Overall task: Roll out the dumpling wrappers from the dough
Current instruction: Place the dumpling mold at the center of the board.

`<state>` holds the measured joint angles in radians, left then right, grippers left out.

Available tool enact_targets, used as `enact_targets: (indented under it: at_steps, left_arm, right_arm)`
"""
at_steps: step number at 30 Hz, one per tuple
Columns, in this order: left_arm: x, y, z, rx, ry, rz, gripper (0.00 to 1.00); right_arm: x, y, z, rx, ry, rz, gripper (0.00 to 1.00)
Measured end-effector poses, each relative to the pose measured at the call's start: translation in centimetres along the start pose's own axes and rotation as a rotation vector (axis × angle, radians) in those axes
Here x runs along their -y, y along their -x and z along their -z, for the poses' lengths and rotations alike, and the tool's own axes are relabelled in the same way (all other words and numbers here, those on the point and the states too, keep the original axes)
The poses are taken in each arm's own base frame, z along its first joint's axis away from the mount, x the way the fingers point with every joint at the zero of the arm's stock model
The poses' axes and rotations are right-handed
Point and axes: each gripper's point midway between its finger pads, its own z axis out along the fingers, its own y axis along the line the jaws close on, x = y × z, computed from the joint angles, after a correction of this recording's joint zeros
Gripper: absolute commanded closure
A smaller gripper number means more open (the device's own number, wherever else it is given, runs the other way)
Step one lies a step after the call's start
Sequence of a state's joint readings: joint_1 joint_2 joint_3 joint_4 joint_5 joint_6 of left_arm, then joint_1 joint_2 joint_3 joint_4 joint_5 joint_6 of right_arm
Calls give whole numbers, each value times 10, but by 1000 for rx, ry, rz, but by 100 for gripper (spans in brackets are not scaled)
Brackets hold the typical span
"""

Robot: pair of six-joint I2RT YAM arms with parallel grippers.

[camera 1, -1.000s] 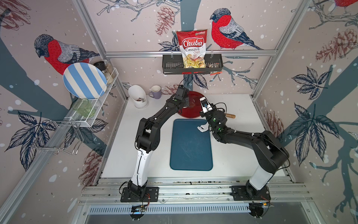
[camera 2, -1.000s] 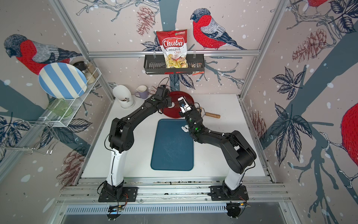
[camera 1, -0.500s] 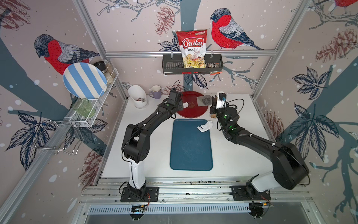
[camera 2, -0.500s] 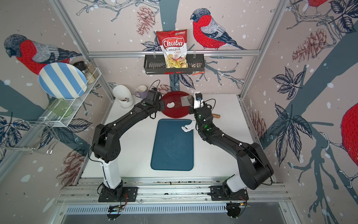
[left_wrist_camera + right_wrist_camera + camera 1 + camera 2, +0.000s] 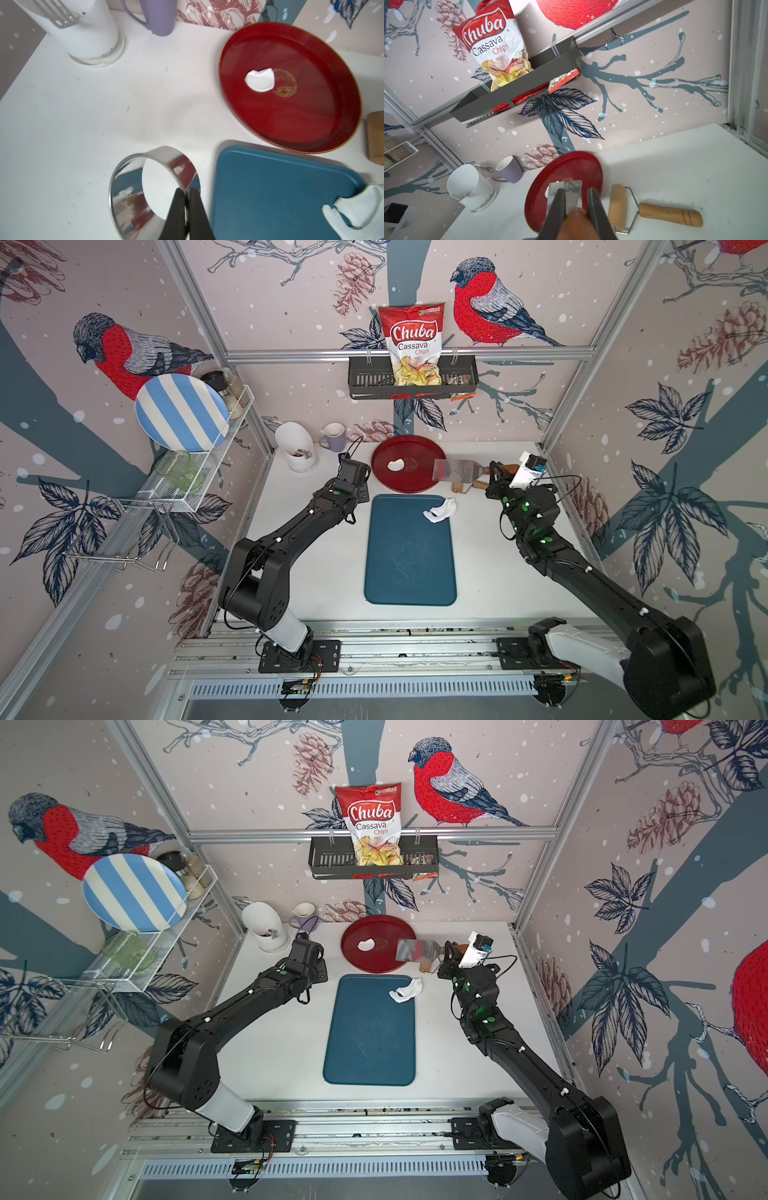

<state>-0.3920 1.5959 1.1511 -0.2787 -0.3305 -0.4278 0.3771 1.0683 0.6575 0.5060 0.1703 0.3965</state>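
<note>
Here we see the left gripper [image 5: 185, 190] pinched almost shut on the thin wall of a steel ring [image 5: 172, 162], one finger inside the ring and one outside it. The ring sits over the white table [image 5: 83, 124] just off a corner of the blue board [image 5: 280, 197], held clear of the table. In both top views that wrist hides the ring, sitting left of the red plate [image 5: 409, 488] near the board's far left corner. The right gripper [image 5: 576, 190] is closed narrowly around the wooden handle of a scraper [image 5: 457, 471], whose metal blade reaches over the right edge of the plate. The dough [image 5: 440, 510], a crumpled white scrap, lies at the board's far right corner, partly on the board and partly over its edge onto the table, apart from both grippers. A small flat white wrapper [image 5: 395, 465], round along most of its edge with a notch on one side, lies inside the plate near its centre. A rolling pin [image 5: 617, 204] rests on the table just right of the plate, close to the scraper. A white cutlery holder [image 5: 295, 448] and a purple mug [image 5: 334, 438] stand at the back, left of the plate.
</note>
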Motion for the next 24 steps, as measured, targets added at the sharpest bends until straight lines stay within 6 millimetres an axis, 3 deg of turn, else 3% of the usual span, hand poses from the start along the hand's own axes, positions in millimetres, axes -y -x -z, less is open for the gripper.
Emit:
enact_targets:
  at_steps: [9, 14, 24]
  left_arm:
    - [-35, -29, -33, -106, 146, -18, 100]
    - [-53, -31, -57, -153, 204, -4, 100]
    - [-61, -50, -88, -231, 223, -7, 99]
  right_arm:
    - [42, -17, 37, -32, -88, -124, 100]
    - [64, -29, 50, -55, -153, -204, 100]
    - [121, -67, 72, -112, -347, -317, 100]
